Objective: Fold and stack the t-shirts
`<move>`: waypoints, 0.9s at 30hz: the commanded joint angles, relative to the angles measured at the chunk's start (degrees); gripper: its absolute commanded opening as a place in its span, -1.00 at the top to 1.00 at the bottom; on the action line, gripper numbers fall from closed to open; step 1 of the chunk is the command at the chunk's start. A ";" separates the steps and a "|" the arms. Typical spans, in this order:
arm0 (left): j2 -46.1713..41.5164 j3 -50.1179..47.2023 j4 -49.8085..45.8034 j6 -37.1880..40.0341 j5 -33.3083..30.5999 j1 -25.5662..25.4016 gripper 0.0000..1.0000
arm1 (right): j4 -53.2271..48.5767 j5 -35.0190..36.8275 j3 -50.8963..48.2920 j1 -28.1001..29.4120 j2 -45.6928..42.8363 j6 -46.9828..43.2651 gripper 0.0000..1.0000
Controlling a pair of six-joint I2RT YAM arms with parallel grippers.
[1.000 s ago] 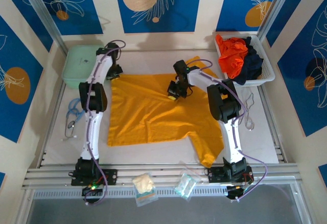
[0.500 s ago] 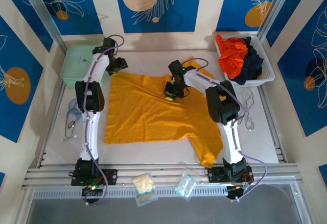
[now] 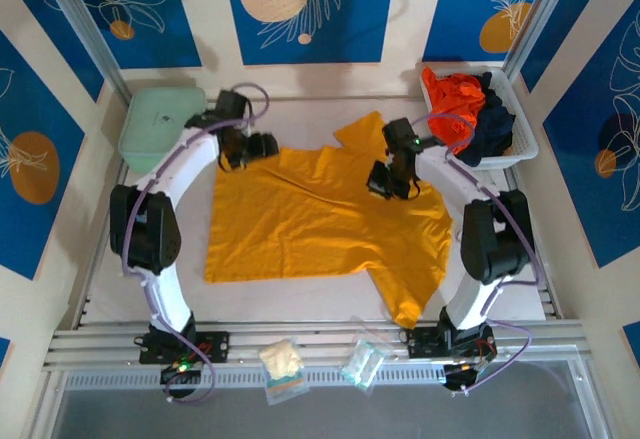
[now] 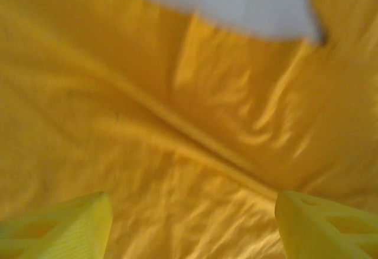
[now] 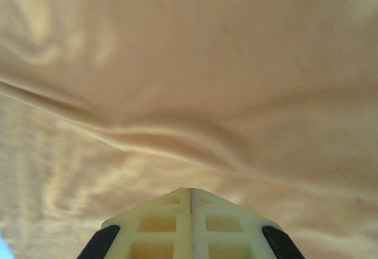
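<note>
1. Top external view: the golden-yellow t-shirt (image 3: 300,224) lies spread flat in the middle of the table (image 3: 290,299).
   - Its long axis runs left to right. The straight hem is at the left. One sleeve points far and the other points near at the right end.
   - The left gripper (image 3: 266,146) hangs over the shirt's far left corner. The right gripper (image 3: 383,181) is over the far right part of the shirt.
   - This view alone takes in the surroundings. A white basket (image 3: 525,144) at the far right holds the orange-red t-shirt (image 3: 455,104) and the navy t-shirt (image 3: 495,124), both bunched up.
   - A mint-green case (image 3: 155,124) sits at the far left, and clear packets (image 3: 282,362) lie at the near edge.

2. Left wrist view: this adds the finger spacing. The two yellow-green fingers (image 4: 59,229) stand wide apart with nothing between them, well above creased yellow cloth (image 4: 177,123). A pale strip of table shows past the shirt's edge at the top. The picture is blurred.

3. Right wrist view: the pale fingers (image 5: 159,223) are pressed together along a thin seam. Their tip is above the rippled yellow cloth (image 5: 189,64). It cannot be told whether any fold is pinched there.
</note>
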 commanded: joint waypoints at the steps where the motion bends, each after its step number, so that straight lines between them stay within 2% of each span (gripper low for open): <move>1: -2.04 -12.51 3.11 -3.45 -1.32 -2.34 -0.41 | -2.41 1.00 -8.68 0.76 -6.18 -0.39 1.00; 6: -3.27 -22.95 5.63 -5.96 -4.16 -5.46 -0.38 | 0.75 0.61 -19.56 -0.14 -10.97 2.47 1.00; 10: -1.52 -25.01 5.15 -6.34 -7.84 -5.55 -0.37 | 5.04 -0.47 -21.94 -1.58 -7.47 3.12 1.00; 18: 6.57 -17.30 2.36 -3.36 -13.44 -3.74 -0.37 | 4.69 2.33 -10.75 -3.25 6.70 0.52 1.00; 27: 14.94 -2.51 -2.08 1.11 -15.84 -2.08 -0.37 | 0.38 2.73 3.91 -5.99 15.94 -2.03 1.00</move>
